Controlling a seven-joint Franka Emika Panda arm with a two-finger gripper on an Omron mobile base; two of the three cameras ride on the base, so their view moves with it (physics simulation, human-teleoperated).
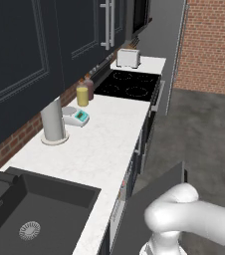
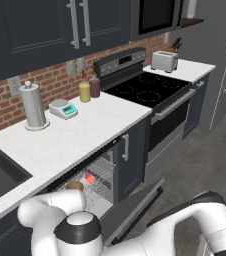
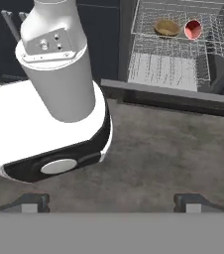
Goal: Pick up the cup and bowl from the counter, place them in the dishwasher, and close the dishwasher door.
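The dishwasher (image 2: 101,176) stands open under the white counter (image 2: 90,131) (image 1: 102,144). In its pulled-out wire rack (image 3: 173,30) sit the tan bowl (image 3: 166,27) (image 2: 75,186) and, right beside it, the cup (image 3: 193,29) (image 2: 89,178), showing its red inside. The dark dishwasher door (image 1: 152,199) (image 2: 135,207) hangs open, sloping out over the floor; its near edge (image 3: 168,95) crosses the hand view. My gripper (image 3: 113,203) is open and empty, low over the grey floor, short of the door and apart from it.
On the counter stand a tall grey cylinder (image 1: 53,122), a small scale (image 1: 77,116), a yellow jar (image 1: 82,94) and a toaster (image 1: 128,58). The black cooktop (image 1: 129,84) and the black sink (image 1: 30,214) are set into it.
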